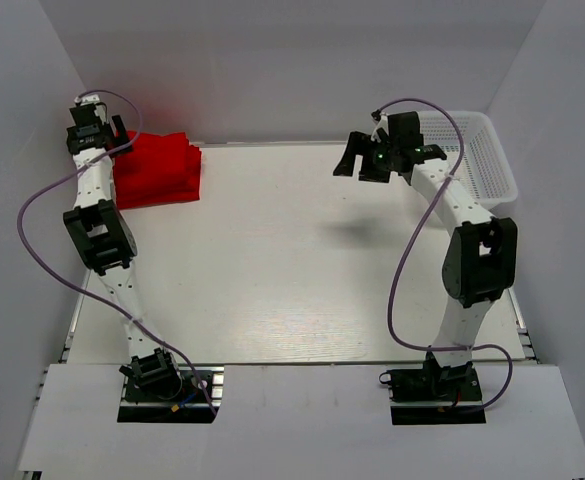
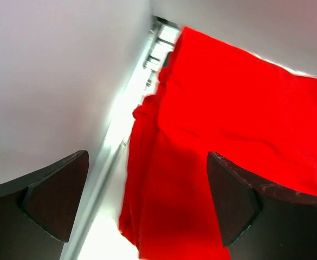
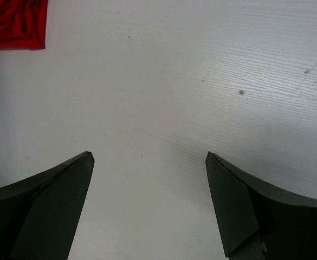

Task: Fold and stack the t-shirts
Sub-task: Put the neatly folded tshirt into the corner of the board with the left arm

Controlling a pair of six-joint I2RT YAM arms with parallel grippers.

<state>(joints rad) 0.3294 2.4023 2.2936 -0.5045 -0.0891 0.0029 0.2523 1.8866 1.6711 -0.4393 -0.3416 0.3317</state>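
Observation:
Folded red t-shirts lie in a pile at the far left corner of the table. My left gripper hovers over the pile's far left edge, jaws wide open and holding nothing. In the left wrist view the red cloth fills the space between and beyond my left gripper, with loose folds along its left side. My right gripper hangs open above the bare table at the far right. In the right wrist view the right gripper has only table between its jaws, and the red pile shows in the top left corner.
A white mesh basket stands at the far right corner, behind the right arm. White walls close the table in at the left, back and right. The left wall runs close beside the pile.

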